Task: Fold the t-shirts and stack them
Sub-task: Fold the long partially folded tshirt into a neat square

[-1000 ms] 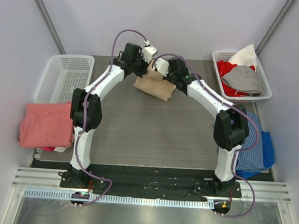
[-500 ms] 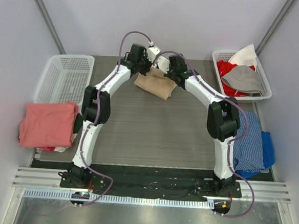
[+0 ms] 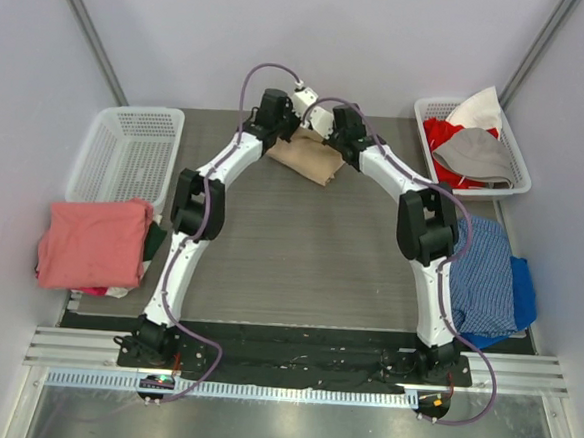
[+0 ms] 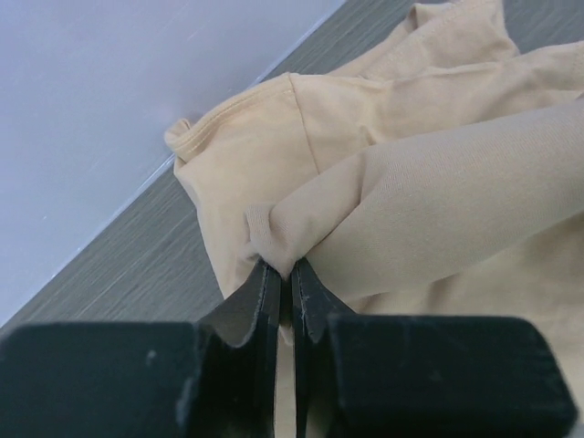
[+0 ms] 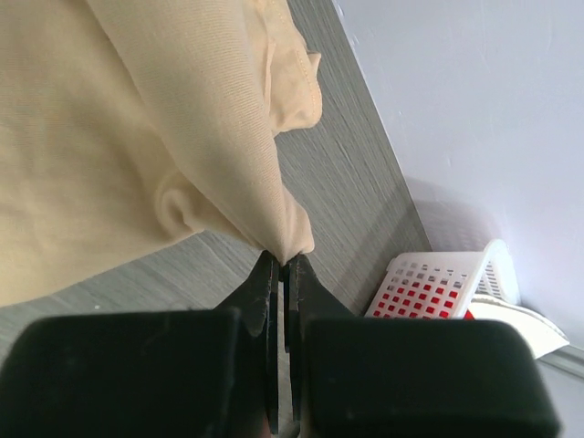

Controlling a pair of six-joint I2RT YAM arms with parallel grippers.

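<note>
tan shirt (image 3: 306, 157) far on the worktop (image 3: 290, 249) — left jaws clamp its left fold, right jaws its right edge — both near-closed.

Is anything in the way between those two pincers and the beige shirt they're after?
Nothing visible is. The left fingers and the right fingers each pinch a fold of the tan shirt directly, with no other cloth or object in between, at the far end of the table.

Back wall (image 3: 314, 40) just behind tan t-shirt (image 3: 306, 158), white basket (image 3: 126, 157) left, full basket (image 3: 432, 110) right
</note>
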